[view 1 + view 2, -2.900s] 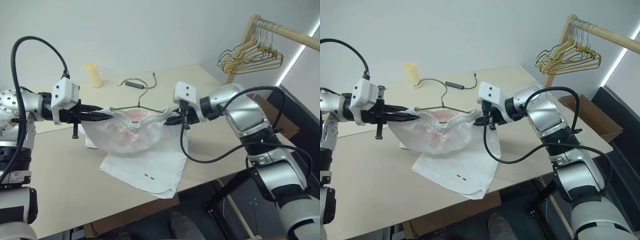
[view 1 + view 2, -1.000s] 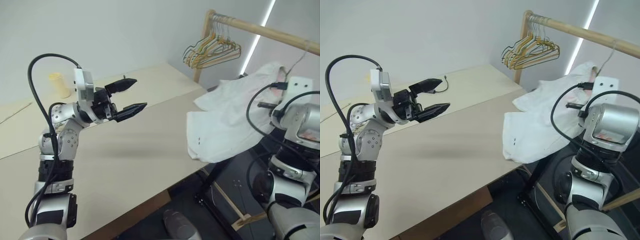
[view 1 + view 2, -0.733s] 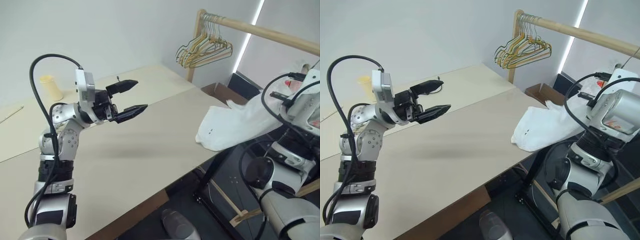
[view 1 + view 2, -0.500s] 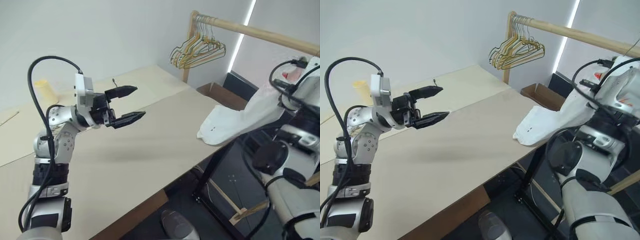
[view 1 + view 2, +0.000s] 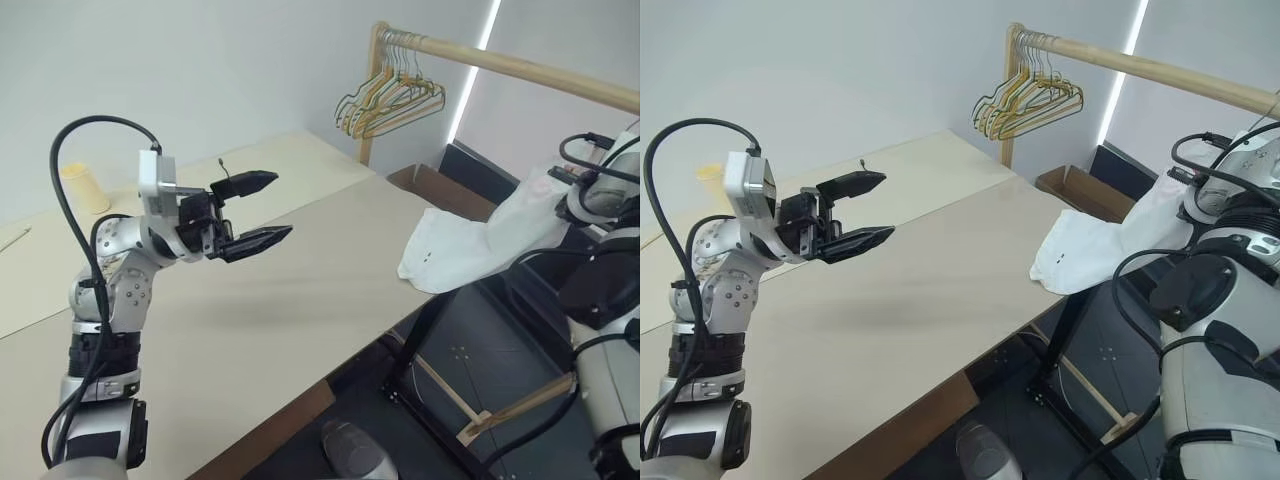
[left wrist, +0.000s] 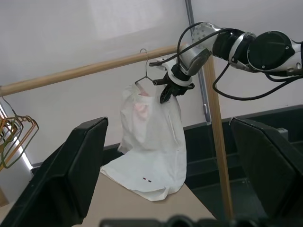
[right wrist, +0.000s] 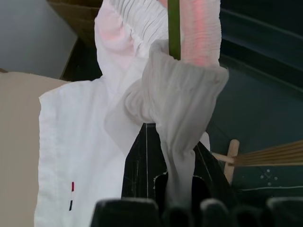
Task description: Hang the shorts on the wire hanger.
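The white shorts (image 6: 150, 142) hang bunched from the wire hanger (image 6: 144, 71), upper centre. The right gripper (image 6: 166, 93) clamps them; the hanger's lower wire is hidden. The left gripper (image 5: 262, 208) gapes empty

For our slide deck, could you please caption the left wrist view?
Right gripper holds the shorts on the hanger up at the wooden rail.

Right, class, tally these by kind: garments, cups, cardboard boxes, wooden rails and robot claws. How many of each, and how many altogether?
shorts: 1
cup: 1
cardboard box: 1
wooden rail: 1
claws: 2 (left claw, right claw)
Total: 6
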{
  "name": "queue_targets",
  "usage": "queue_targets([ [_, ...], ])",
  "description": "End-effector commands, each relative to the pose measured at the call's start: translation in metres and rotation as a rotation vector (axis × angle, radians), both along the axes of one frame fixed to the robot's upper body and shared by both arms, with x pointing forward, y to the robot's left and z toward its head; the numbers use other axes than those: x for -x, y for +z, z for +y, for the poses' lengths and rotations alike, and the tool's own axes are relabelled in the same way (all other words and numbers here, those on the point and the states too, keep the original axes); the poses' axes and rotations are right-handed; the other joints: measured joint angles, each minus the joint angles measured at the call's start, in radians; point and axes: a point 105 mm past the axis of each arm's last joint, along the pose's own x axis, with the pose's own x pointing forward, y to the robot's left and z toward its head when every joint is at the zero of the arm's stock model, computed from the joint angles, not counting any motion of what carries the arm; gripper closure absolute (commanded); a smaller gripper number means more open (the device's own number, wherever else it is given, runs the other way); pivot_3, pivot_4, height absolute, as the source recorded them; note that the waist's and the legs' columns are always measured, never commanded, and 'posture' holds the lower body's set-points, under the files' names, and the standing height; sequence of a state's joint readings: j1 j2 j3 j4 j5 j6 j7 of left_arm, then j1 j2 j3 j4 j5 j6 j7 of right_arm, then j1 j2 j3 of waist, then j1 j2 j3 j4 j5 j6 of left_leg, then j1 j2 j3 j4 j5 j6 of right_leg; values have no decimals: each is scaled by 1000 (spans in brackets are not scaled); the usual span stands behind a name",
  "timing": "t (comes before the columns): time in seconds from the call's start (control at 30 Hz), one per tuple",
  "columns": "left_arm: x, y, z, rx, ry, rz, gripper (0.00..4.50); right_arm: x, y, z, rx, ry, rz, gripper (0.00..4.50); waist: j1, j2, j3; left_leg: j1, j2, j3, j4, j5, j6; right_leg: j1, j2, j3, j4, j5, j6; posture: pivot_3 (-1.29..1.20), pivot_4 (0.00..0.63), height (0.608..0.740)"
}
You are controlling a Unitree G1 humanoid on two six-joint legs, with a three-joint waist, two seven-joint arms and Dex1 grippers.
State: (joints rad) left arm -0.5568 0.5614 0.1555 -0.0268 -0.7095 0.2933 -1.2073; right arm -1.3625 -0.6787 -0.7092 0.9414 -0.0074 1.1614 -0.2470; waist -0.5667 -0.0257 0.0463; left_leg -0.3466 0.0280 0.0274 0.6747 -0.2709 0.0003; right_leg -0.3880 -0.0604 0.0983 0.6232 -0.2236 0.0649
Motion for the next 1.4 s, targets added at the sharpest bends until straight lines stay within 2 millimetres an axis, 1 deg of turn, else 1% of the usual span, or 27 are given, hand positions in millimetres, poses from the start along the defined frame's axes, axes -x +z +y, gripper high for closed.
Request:
queue_targets([
  [0.03, 4, 10, 1, 11, 5, -52, 29, -3, 26, -4, 16, -19, -85, 4500, 2, 0, 0, 0, 0, 0, 0, 0, 0, 0, 0, 0, 0, 0, 0, -414, 0, 740],
  [0.23, 7, 12, 1, 23, -6, -58, 29, -8, 16, 10, 25, 27, -27, 4500, 2, 0, 0, -1, 0, 1, 0, 0, 0, 0, 0, 1, -4, 1, 1, -416, 0, 740],
  [0.37, 8, 14, 0, 32, -16, -64, 0, -12, 10, 16, 58, 57, -9, 3359, 3, 0, 0, -2, 0, 1, 0, 0, 0, 1, 0, 1, -6, 2, 3, -413, 0, 740],
  [0.67, 9, 12, 1, 45, -2, -67, 0, -11, 6, 14, 110, 41, 16, 125, 9, 0, 0, -5, 0, 1, 0, -3, 5, 1, 0, 1, -11, 3, 4, -401, 0, 740],
  [0.7, 8, 12, 2, 54, 4, -68, 0, -11, 5, 15, 114, 40, 19, 55, 10, 0, 0, -5, 0, 1, 0, -3, 5, 1, 0, 1, -12, 3, 4, -400, 0, 740],
  [0.8, 8, 15, 4, 83, 11, -69, 0, -10, 5, 16, 153, 32, 36, 55, 10, 0, 0, -5, 1, 1, 0, -3, 5, 1, 0, 1, -12, 3, 4, -397, 0, 740],
  [0.9, 7, 13, 5, 75, 19, -68, 0, -10, 10, 17, 275, 22, 44, 55, 10, 0, 0, -5, 1, 1, 0, -3, 5, 1, 0, 1, -11, 3, 4, -394, 0, 740],
  [0.93, 7, 12, 5, 75, 22, -67, 0, -8, 14, 15, 386, 1, 64, 55, 10, 0, 0, -5, 1, 1, 0, -3, 5, 0, 0, 1, -11, 3, 4, -392, 0, 740],
  [1.0, 7, 12, 6, 76, 25, -64, 0, -5, 22, 15, 531, -31, 81, 55, 12, 0, 0, -5, 1, 1, 0, -3, 5, 0, 0, 1, -10, 3, 4, -390, 0, 740],
  [1.07, 6, 12, 7, 75, 35, -65, 0, -1, 34, 19, 739, -51, 81, 55, 15, 0, 0, -5, 1, 1, 1, -3, 5, 0, 0, 1, -10, 3, 5, -388, 0, 740],
  [1.2, 7, 10, 8, 72, 44, -62, 0, 3, 63, 46, 1121, -68, 27, 55, 21, 0, 0, -5, 1, 1, 1, -3, 5, 0, 0, 2, -10, 3, 5, -380, 0, 740],
  [1.27, 7, 10, 11, 66, 54, -66, 0, 3, 79, 61, 1293, -74, -34, 55, 24, 0, 0, -5, 1, 1, 1, -3, 5, 0, 0, 2, -10, 3, 5, -373, 0, 740],
  [1.37, 7, 11, 17, 53, 88, -69, 0, 1, 99, 86, 1458, -62, -141, 55, 32, 0, 0, -5, 1, 1, 2, -3, 5, 0, 0, 2, -9, 3, 5, -358, 0, 740],
  [1.4, 7, 11, 19, 50, 96, -70, 0, 1, 103, 92, 1488, -55, -165, 55, 33, 0, 0, -5, 1, 1, 2, -3, 5, 0, 0, 1, -9, 3, 5, -358, 0, 740],
])
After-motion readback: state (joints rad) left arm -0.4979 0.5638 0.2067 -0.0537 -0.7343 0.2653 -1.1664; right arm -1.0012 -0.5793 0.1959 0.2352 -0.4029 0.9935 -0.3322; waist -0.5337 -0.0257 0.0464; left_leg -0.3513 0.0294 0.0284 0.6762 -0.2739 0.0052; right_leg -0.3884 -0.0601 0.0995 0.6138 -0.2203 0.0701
